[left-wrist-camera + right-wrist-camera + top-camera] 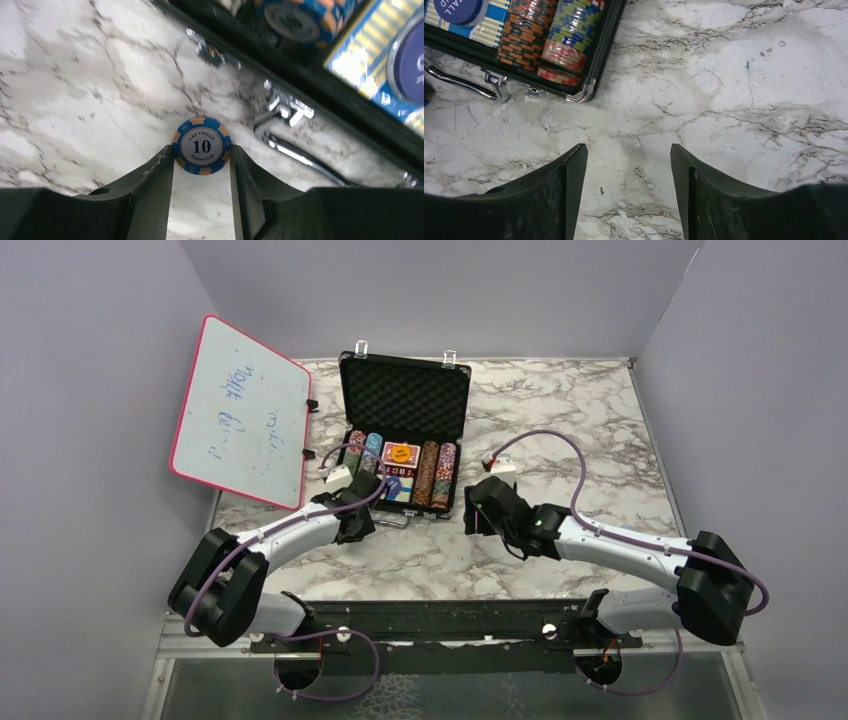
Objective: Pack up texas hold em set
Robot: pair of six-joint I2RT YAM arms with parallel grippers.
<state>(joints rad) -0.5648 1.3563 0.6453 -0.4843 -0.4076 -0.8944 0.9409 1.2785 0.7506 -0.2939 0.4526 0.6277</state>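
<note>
- Top external view: the black briefcase is seen open at the middle back of the marble table, with its foam-lined lid upright.
- Rows of striped chips, card decks and an orange button are laid in the base.
- A pink-framed whiteboard is propped to the left of the case.
- The left gripper is placed at the case's front left corner.
- In the left wrist view, a blue-and-orange chip marked 10 is clamped by its edge between the two fingers. It is over the marble, near the silver handle. Whether it is lifted cannot be told.
- The right gripper is spread wide with nothing between its fingers, above bare marble near the case's front right corner.
</note>
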